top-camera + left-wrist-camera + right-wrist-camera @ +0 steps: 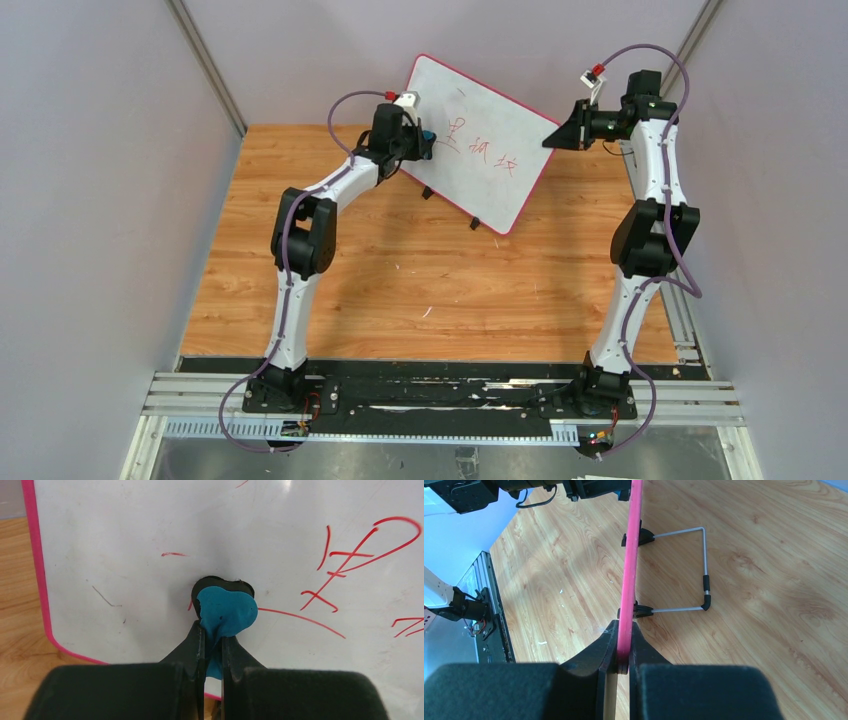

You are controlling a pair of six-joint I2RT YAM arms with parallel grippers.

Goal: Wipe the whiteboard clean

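Top view: whiteboard [480,140] stands at the far middle of the table [420,290], turned diagonally, with an arm on each side. Red writing [485,150] is mid-board. Finger state of either gripper isn't readable from here.

Left wrist view: left gripper [213,636] is pinched tight on a blue eraser pad [227,611]. The pad sits against the board face [125,540], left of the red strokes [360,555]. A short red dash [173,554] lies above it.

Right wrist view: right gripper [623,652] is clamped on the board's pink rim [630,555], seen edge-on with one finger on each side. Only this view shows the back side: a wire stand [701,565] runs from two black clips at the rim out onto the wood.
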